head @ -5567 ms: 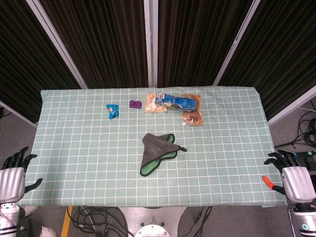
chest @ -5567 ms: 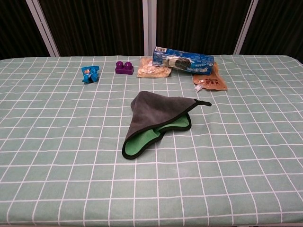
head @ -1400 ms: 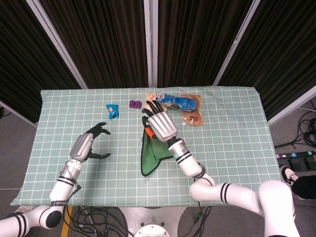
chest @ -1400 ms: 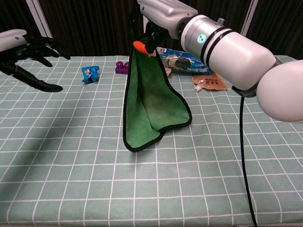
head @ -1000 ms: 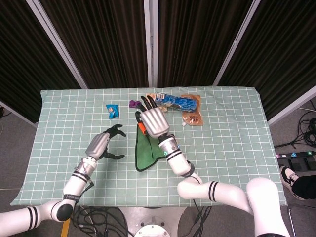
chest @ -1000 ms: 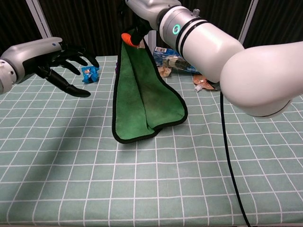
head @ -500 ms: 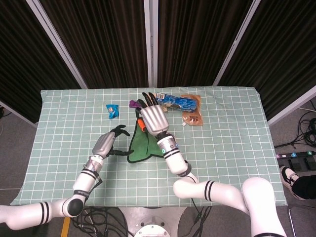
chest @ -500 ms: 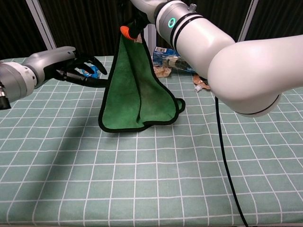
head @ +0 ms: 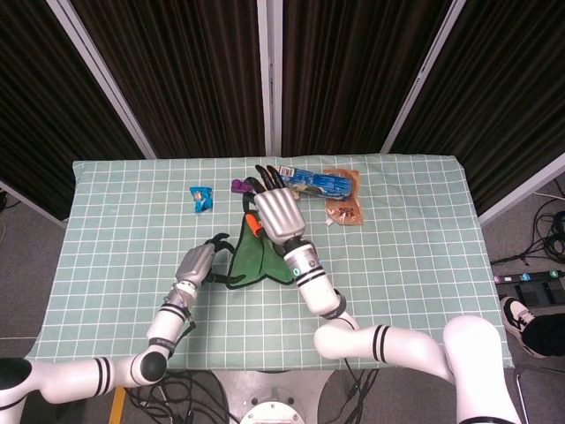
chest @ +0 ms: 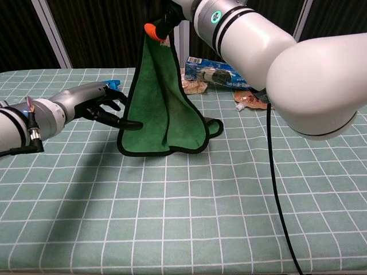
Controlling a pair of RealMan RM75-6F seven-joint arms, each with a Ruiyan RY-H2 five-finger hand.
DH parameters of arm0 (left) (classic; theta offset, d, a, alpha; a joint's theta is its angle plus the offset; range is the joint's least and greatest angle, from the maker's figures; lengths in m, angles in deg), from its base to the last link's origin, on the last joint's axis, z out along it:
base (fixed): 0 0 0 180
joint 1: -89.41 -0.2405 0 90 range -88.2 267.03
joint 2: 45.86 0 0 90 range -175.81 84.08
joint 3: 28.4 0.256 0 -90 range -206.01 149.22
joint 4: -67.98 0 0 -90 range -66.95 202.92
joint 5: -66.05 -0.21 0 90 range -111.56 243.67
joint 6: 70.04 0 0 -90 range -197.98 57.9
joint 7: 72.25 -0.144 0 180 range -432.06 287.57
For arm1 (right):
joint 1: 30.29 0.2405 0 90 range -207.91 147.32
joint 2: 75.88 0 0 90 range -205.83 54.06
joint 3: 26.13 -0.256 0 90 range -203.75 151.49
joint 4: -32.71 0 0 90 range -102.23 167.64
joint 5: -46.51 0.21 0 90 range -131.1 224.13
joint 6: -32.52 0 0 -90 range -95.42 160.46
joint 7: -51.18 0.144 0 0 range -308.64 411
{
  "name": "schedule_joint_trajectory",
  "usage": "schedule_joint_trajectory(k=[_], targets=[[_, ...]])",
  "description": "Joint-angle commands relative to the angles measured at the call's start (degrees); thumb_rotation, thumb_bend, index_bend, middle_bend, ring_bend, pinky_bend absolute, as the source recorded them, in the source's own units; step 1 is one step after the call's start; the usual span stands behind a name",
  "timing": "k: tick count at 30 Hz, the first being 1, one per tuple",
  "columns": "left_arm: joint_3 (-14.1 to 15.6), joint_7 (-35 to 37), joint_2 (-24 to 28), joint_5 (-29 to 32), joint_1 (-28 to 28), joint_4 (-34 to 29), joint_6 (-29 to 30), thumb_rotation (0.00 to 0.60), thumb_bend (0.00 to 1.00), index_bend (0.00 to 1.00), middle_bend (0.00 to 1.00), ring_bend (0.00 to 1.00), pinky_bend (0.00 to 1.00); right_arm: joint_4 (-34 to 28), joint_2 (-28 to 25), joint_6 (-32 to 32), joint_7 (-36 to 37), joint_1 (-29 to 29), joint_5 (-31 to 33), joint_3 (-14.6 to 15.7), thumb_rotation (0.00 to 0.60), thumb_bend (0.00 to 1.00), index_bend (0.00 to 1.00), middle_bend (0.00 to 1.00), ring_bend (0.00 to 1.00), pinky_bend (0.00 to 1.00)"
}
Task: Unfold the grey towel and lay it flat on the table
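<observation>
The towel [chest: 163, 97] hangs from its top corner with its green inner side facing the chest view and a black hem round it. Its lower edge sits close to the table [chest: 183, 217]. My right hand [chest: 172, 20] pinches that top corner high above the table; its orange thumb tip shows at the hem. In the head view the right hand [head: 275, 214] covers the towel's upper part, and the towel [head: 252, 265] spreads below it. My left hand [chest: 94, 106] is low at the towel's left, fingers apart, with its thumb touching the lower left hem. The left hand [head: 196, 263] holds nothing.
At the back of the table lie a blue wrapper [head: 201, 196], a purple block [head: 240, 185], a blue box [chest: 221, 73] on a beige packet [chest: 192, 86], and an orange snack bag [chest: 252, 100]. A black cable hangs from my right arm across the table's right side.
My right hand lifted the towel off the table and it now hangs open. My left hand came in from the left and lower, and its thumb reached the towel's lower left hem.
</observation>
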Motion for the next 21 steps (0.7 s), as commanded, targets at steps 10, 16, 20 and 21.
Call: schedule_joint_trajectory(k=[10,16,20,21], targets=[[0.0,2.0,-3.4,0.2,-0.2,4.3,-0.4,0.501,0.06,0.56,0.26,0.22,0.29,-5.5,-3.2,-0.3,2.6,-3.1,0.1,2.6,0.600,0.45,0.76,0.22,0.00,0.00],[-0.1,2.0,-4.8,0.4,0.0,5.8,-0.7,0.552,0.20,0.61,0.30,0.22,0.30,-7.5,-4.1,-0.9,3.0,-3.5,-0.1,2.8,0.600,0.45,0.76,0.22,0.00,0.00],[-0.2,2.6,-5.2,-0.6,-0.4,6.0,0.0,0.596,0.33,0.68,0.35,0.24,0.30,-9.0,-5.0,-1.4,3.3,-4.0,-0.2,3.0,0.600,0.45,0.76,0.22,0.00,0.00],[-0.2,3.0,-5.3,-1.1,-0.7,6.0,0.3,0.599,0.35,0.69,0.37,0.25,0.30,-9.5,-5.4,-1.5,3.5,-4.4,-0.2,3.2,0.600,0.45,0.76,0.22,0.00,0.00]])
